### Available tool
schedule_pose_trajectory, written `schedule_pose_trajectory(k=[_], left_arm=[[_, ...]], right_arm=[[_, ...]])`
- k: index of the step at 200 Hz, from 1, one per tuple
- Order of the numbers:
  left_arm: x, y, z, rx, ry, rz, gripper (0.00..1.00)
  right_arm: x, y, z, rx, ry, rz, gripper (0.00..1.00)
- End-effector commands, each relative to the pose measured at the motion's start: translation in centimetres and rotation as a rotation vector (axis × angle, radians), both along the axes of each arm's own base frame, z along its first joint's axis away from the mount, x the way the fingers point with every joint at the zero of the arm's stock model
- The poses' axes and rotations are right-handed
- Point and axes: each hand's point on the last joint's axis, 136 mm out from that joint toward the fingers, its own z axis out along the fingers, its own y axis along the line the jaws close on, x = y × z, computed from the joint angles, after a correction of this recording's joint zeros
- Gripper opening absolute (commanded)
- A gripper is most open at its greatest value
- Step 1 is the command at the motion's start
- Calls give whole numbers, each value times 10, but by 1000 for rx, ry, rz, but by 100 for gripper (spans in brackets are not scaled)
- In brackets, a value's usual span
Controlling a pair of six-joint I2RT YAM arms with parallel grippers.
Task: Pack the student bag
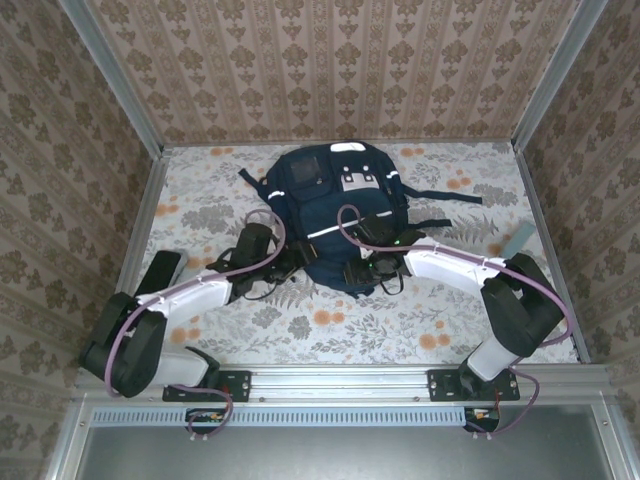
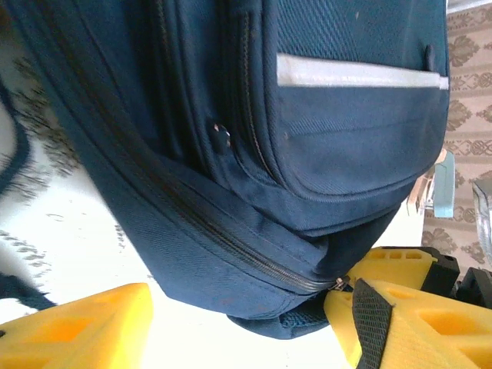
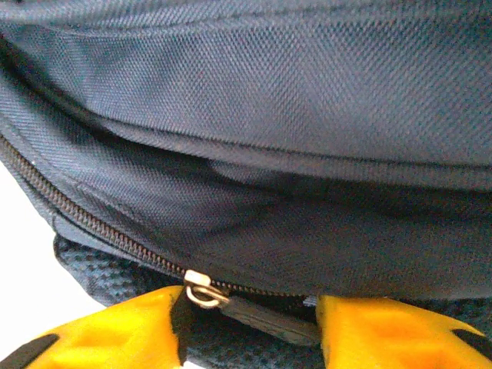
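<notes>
The student bag (image 1: 322,205), a navy backpack with a white stripe, lies flat at the middle back of the table. My left gripper (image 1: 288,266) is at its near left corner and my right gripper (image 1: 366,271) is at its near edge. In the left wrist view the left gripper (image 2: 238,330) is open. The bag's bottom corner (image 2: 254,254) sits between the yellow fingers (image 2: 77,327) and touches neither of them. The right gripper (image 3: 250,330) has its jaws apart around the dark zipper pull (image 3: 269,317), which hangs from a metal slider (image 3: 201,288).
Patterned walls and metal rails (image 1: 140,240) close in the floral table on three sides. The bag's dark straps (image 1: 440,195) trail right. A small grey-blue object (image 1: 520,240) leans at the right wall. Open tabletop lies between the bag and the arm bases.
</notes>
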Motion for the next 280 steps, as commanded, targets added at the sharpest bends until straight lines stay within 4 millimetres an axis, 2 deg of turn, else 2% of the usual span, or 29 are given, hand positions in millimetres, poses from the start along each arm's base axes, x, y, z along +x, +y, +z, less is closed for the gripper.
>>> schedule_pose_trajectory(k=[1, 52, 122, 146, 181, 206, 234, 255, 280], left_arm=[[4, -12, 0, -42, 11, 19, 70], [8, -26, -22, -40, 53, 10, 67], [17, -25, -28, -15, 31, 31, 70], [17, -20, -34, 6, 45, 54, 66], [20, -17, -37, 20, 49, 75, 56], [23, -17, -36, 27, 43, 79, 41], [26, -10, -39, 71, 30, 92, 23], [27, 2, -45, 188, -6, 71, 10], [26, 22, -54, 327, -29, 60, 3]], right_arm=[[-11, 9, 7, 65, 20, 38, 43], [-10, 10, 6, 57, 15, 55, 24], [-11, 9, 10, 15, -5, 74, 5], [-12, 13, 12, 9, -17, 88, 0], [-24, 31, 16, 46, -14, 166, 0], [-30, 39, 19, 44, -24, 203, 0], [-22, 20, 19, -48, -63, 128, 0], [-20, -15, 19, -191, -81, 28, 0], [-17, -65, 22, -364, -115, -130, 0]])
